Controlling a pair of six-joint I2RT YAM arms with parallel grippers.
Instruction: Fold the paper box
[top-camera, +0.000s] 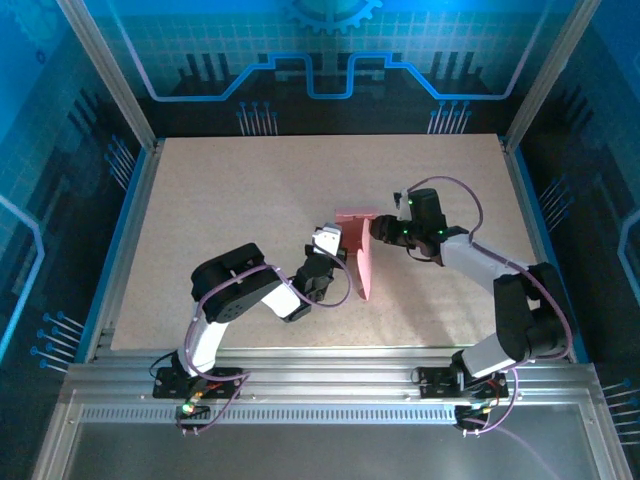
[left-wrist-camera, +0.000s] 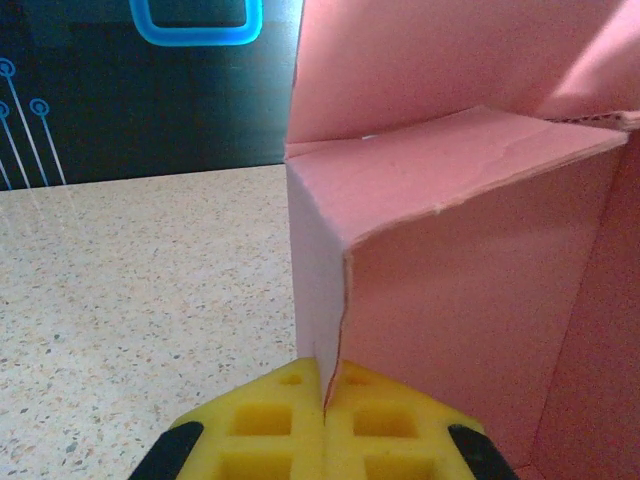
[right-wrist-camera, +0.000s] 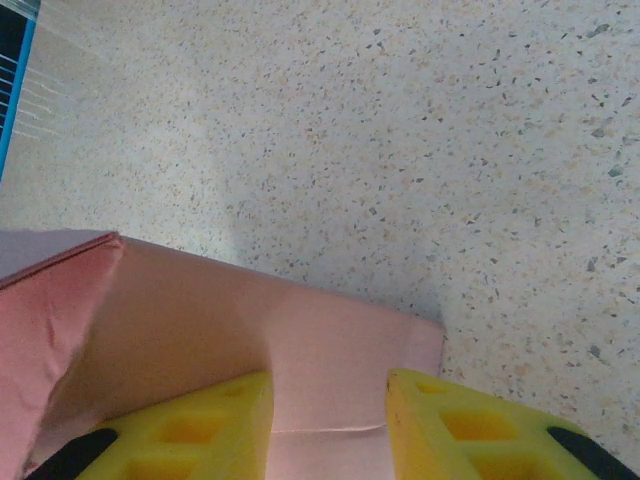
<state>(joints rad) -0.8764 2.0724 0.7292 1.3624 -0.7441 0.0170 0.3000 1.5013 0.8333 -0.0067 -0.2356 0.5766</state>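
Top external view: the speckled worktop (top-camera: 220, 230) carries the paper box (top-camera: 358, 255), which stands near the middle as a half-folded pink piece between both arms.
Paper box: pink card with upright walls and a flap at its far end; in the left wrist view (left-wrist-camera: 450, 300) a creased flap slopes across the open inside.
Left pincer (top-camera: 337, 248): closed, yellow fingers (left-wrist-camera: 270, 430) pressed together on the thin edge of one box wall.
Right pincer (top-camera: 376, 228): part-open at the box's right side panel; its fingers (right-wrist-camera: 200, 430) stand apart over a pink panel (right-wrist-camera: 300, 330) wider than the gap; contact cannot be told.
Surroundings: bare worktop (right-wrist-camera: 400, 130) beyond the box.
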